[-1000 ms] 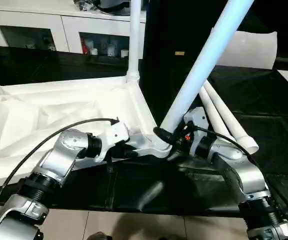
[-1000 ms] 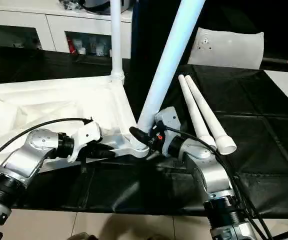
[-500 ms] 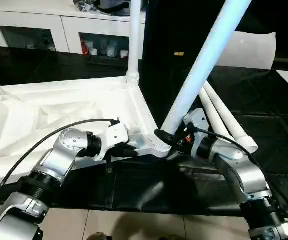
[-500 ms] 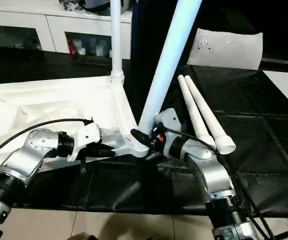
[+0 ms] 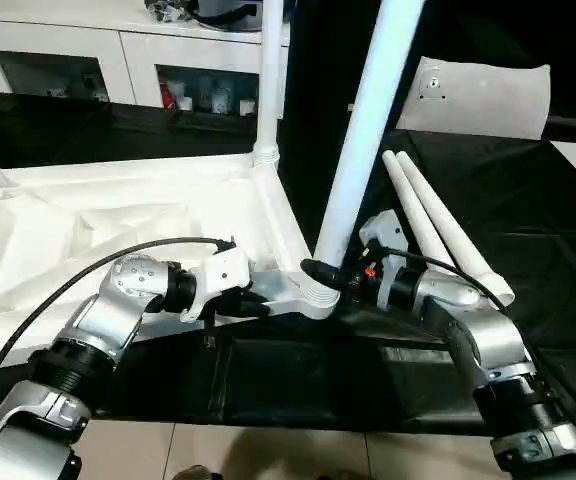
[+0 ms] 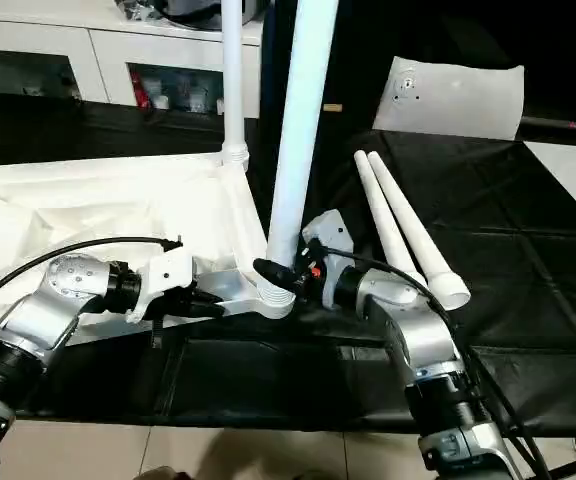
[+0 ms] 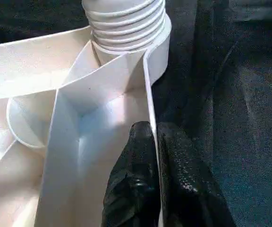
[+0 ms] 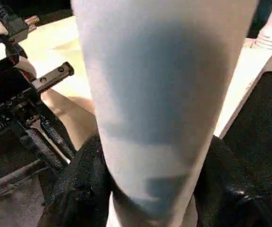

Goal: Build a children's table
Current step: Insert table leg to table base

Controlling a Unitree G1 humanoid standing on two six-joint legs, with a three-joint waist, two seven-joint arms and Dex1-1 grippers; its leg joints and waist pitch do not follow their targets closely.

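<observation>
Leg (image 5: 368, 130) swung upright; black mat (image 5: 528, 200), probably cabinets (image 5: 118, 60) behind.

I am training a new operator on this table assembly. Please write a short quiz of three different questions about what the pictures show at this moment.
1. True or false: the left gripper is shut on the rim of the tabletop.
2. How many loose legs lie on the black cloth?
3. What does the right gripper hold? A) a bag B) the leg at the near corner socket C) nothing

Key: 1 true; 2 two; 3 B
</observation>
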